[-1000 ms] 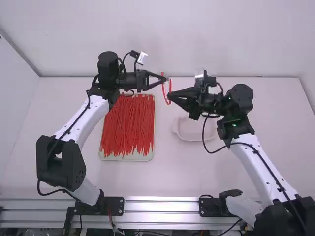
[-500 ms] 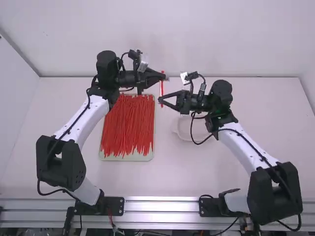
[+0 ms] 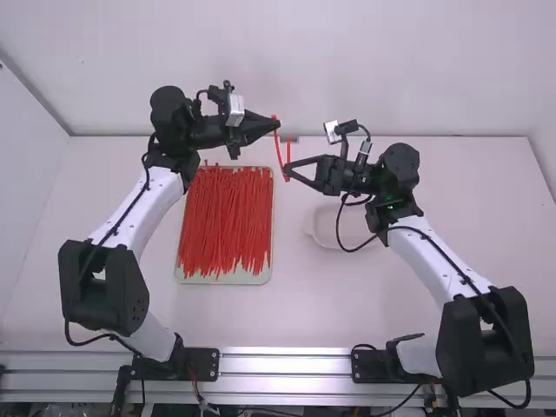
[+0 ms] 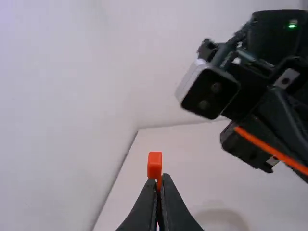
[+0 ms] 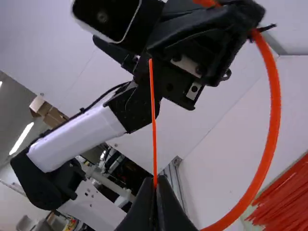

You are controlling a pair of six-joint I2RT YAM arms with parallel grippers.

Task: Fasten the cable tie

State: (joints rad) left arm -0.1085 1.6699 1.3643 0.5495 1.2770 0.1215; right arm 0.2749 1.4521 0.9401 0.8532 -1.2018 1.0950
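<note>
Your left gripper (image 3: 271, 128) sits at upper centre of the high view. Its jaws are pinched together on the tie (image 3: 281, 155) just under the head (image 4: 154, 165), which stands clear above the fingertips in the left wrist view. Gripping that close below it leaves the head's slot free, and I'd judge that is the reason.

Your right gripper (image 3: 290, 168), just lower and to the right, is clamped on the strap near its far end. The thin tail (image 5: 153, 120) pokes out past the fingers toward the left gripper. Between the two holds the strap bows round in a curve, up in the air over the far side of the table (image 3: 486, 200). With both ends held you can aim the tail at the slot. The tail is not yet through, so the fastening is not done.

Left of centre, the tray (image 3: 224, 281) holds a dense bed of spare ties (image 3: 228, 219) lying lengthwise. Just right of it is a white dish (image 3: 317, 239). Your right arm's cable crosses it, so I can't tell what it holds, if anything.
</note>
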